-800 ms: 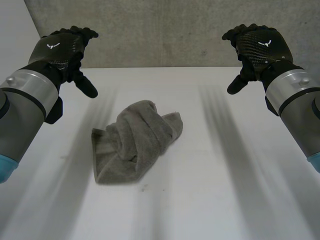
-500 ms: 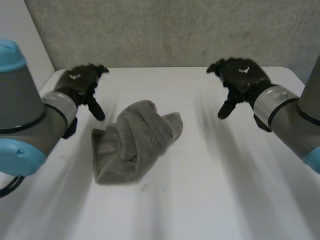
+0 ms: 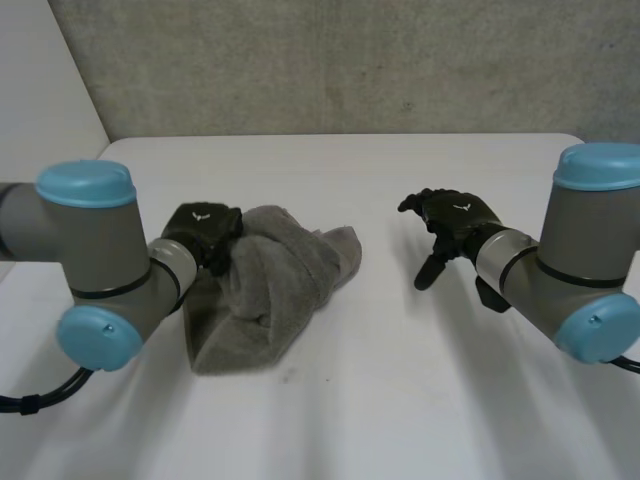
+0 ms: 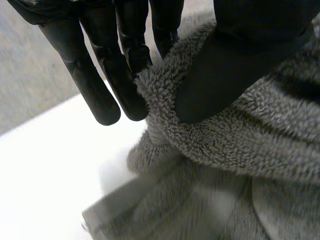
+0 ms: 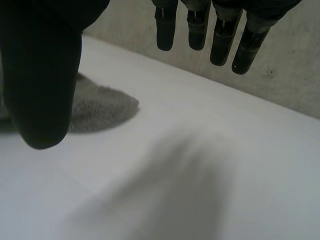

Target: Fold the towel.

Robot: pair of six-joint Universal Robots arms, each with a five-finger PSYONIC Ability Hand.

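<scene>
Grey towel (image 3: 272, 290) is bunched in a loose heap left of centre in the head view, on the white table (image 3: 400, 400). One lobe runs toward frame centre and a flatter flap points to the lower left.

Left hand (image 3: 203, 230) is at the towel's upper-left edge, touching it. In the left wrist view the thumb (image 4: 225, 75) presses on top of a raised terry fold (image 4: 240, 165), and the fingers (image 4: 95, 85) are nearly straight on the far side of that same fold. That's a narrow pinch on the towel's edge. A thin hem of the towel lies flat on the table (image 4: 45, 165) below the fingertips.

Right hand (image 3: 450, 222) is right of centre in the head view, well apart from the towel and holding nothing. In the right wrist view the thumb (image 5: 40, 75) is spread wide from the fingers (image 5: 200, 30), which are relaxed, with bare table (image 5: 210, 150) under the palm. A corner of the towel (image 5: 100, 107) lies just beyond the thumb, not touched.

A concrete wall (image 3: 350, 60) fills the top of the head view behind the table.
</scene>
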